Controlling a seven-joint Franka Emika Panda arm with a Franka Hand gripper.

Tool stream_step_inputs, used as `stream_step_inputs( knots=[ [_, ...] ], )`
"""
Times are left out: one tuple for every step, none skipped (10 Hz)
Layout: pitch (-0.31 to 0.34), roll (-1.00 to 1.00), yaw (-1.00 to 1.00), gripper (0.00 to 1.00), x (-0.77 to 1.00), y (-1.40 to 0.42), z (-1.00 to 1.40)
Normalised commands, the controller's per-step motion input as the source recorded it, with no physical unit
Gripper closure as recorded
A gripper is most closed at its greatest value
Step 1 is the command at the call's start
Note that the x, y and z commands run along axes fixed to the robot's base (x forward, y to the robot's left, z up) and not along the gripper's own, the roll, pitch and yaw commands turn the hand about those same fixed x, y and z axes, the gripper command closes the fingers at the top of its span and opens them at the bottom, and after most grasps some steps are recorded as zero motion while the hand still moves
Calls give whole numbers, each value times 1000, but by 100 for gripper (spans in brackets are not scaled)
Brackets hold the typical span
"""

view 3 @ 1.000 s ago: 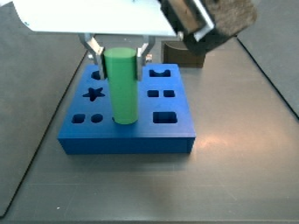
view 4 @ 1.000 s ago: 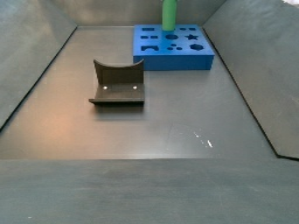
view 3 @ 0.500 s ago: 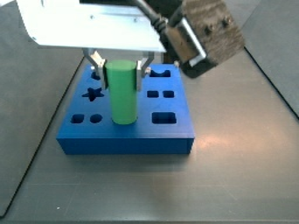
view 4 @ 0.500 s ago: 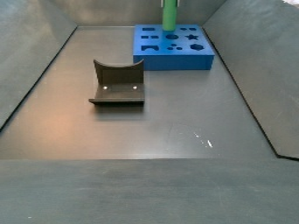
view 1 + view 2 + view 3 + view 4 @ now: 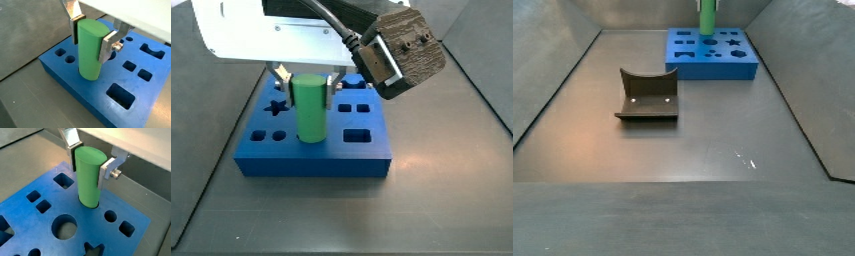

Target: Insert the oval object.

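The bright green oval object (image 5: 89,52) stands upright with its lower end in a hole of the blue block (image 5: 70,82). It also shows in the other wrist view (image 5: 87,178) and in both side views (image 5: 309,112) (image 5: 707,15). My gripper (image 5: 91,41) is above the block, its two silver fingers pressed on opposite sides of the peg's upper part, as also seen in a wrist view (image 5: 88,164) and a side view (image 5: 309,84). The blue block (image 5: 315,157) has several shaped holes, among them a star and rectangles.
A dark grey curved block (image 5: 647,95) stands on the grey floor, apart from the blue block (image 5: 714,58). Sloped grey walls (image 5: 553,90) bound the floor on both sides. A wrist camera (image 5: 401,52) hangs beside the gripper.
The gripper and the green peg have moved down; the peg now sits lower in the blue block's hole. The wrist camera has swung lower beside it.
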Motion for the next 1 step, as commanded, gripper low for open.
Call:
stream_step_inputs(
  knots=[
    [0, 0, 0, 100, 0, 0, 0]
  ],
)
